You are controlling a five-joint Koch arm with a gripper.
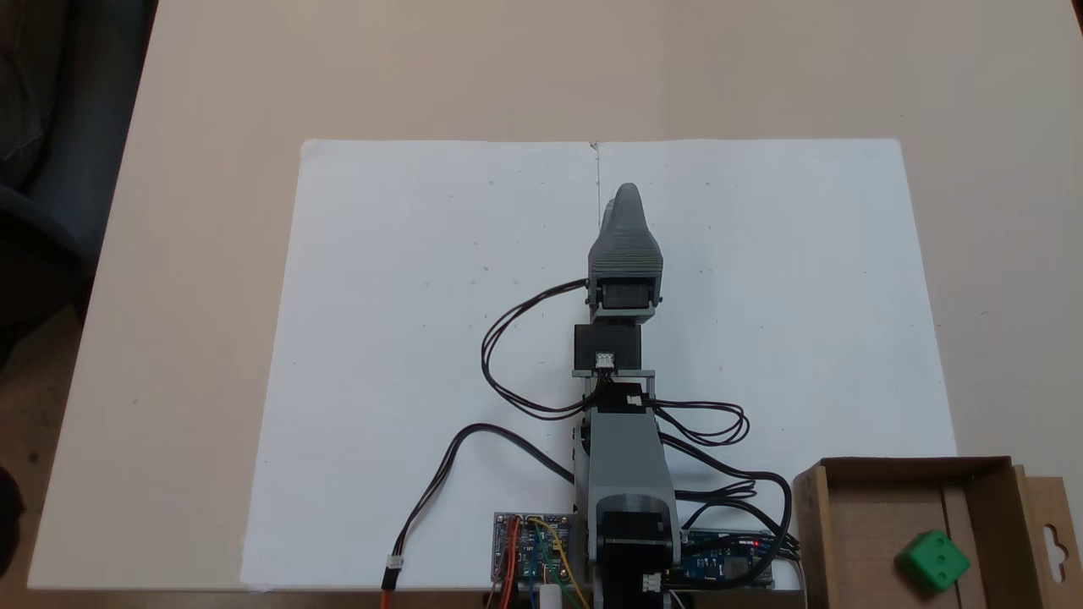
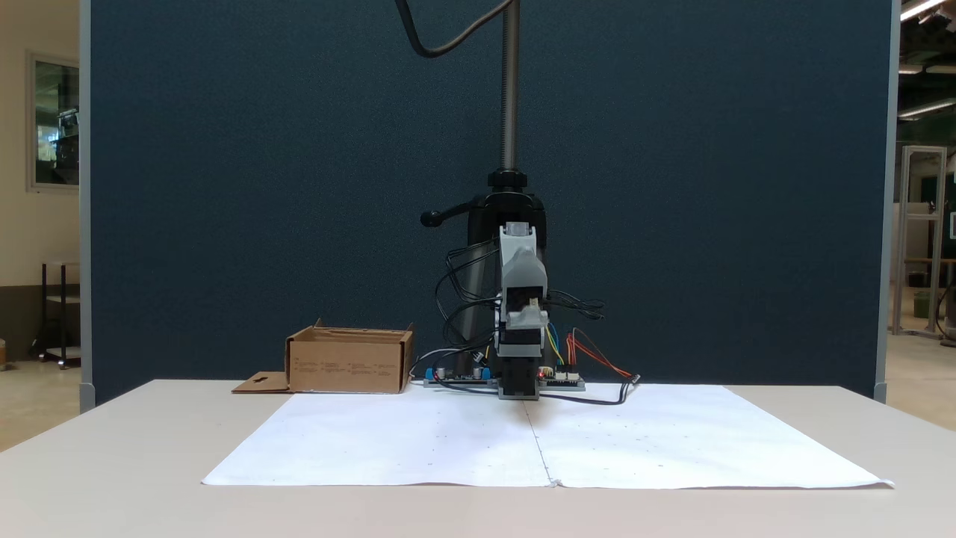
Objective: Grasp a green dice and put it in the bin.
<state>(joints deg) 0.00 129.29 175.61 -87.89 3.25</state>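
The green dice [image 1: 931, 562] is a little bright cube with rounded edges, sitting tilted inside the bin [image 1: 986, 470], a shallow brown cardboard box. The arm's stretched out low over the white paper [image 1: 406, 338]; the pincer [image 1: 627, 196] is a little parted.

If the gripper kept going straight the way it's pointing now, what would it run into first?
Nothing, it seems: the gripper points away from the base over bare white paper. The green dice already lies in the box, off to the side. Its height is unclear.
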